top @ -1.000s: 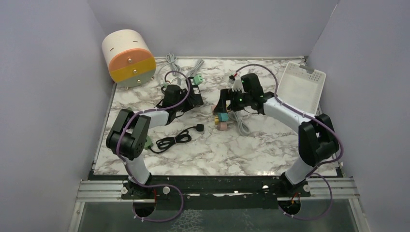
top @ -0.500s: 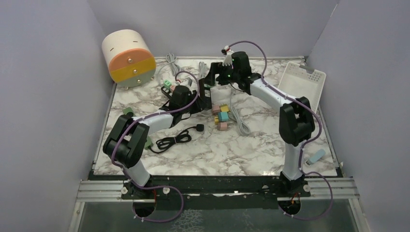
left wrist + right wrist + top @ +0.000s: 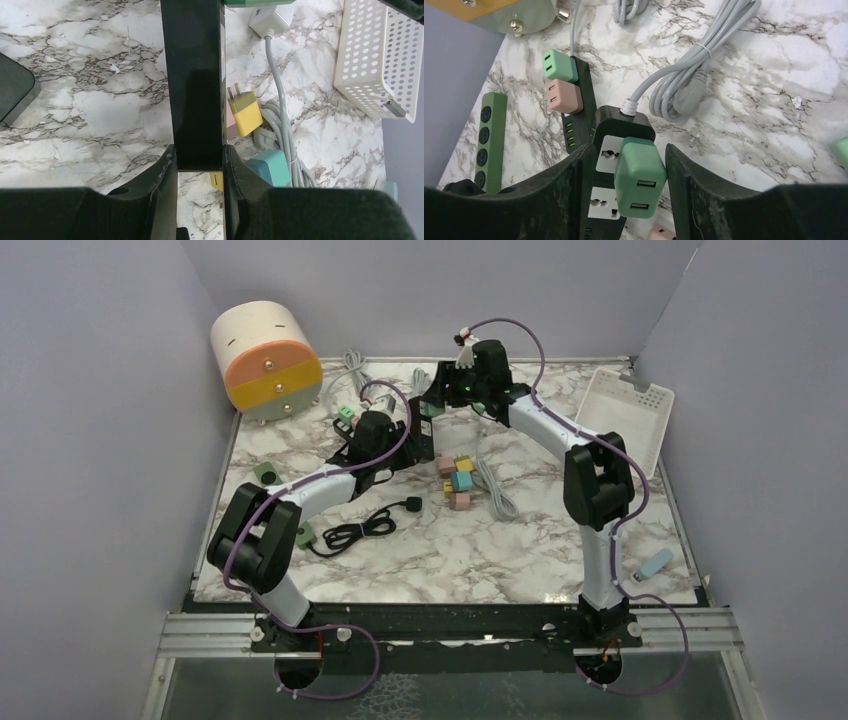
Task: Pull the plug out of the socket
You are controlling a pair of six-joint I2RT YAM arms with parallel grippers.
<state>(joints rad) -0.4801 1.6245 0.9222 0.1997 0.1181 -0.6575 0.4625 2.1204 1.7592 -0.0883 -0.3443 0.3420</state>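
The socket is a black power strip (image 3: pixel 195 75) with white outlets (image 3: pixel 606 150). My left gripper (image 3: pixel 200 165) is shut on one end of it and holds it off the marble. A green plug (image 3: pixel 640 177) with two USB ports sits in an outlet of the strip. My right gripper (image 3: pixel 629 160) straddles this plug. Its right finger (image 3: pixel 681 185) lies against the plug's side, and a narrow gap remains at the left finger (image 3: pixel 576 190). In the top view both grippers meet at the strip (image 3: pixel 425 418) near the back of the table.
A second black strip (image 3: pixel 581 115) with mint and pink adapters lies beside a green power strip (image 3: pixel 491 135). Grey cable coils (image 3: pixel 689 75), loose coloured plugs (image 3: pixel 458 480), a black cord (image 3: pixel 365 525), a white basket (image 3: pixel 628 420) and an orange-faced drum (image 3: pixel 265 358) surround the work.
The right arm swung from the table's middle to the back and closed most of the way around the green plug. The left arm lifted the strip slightly toward it.
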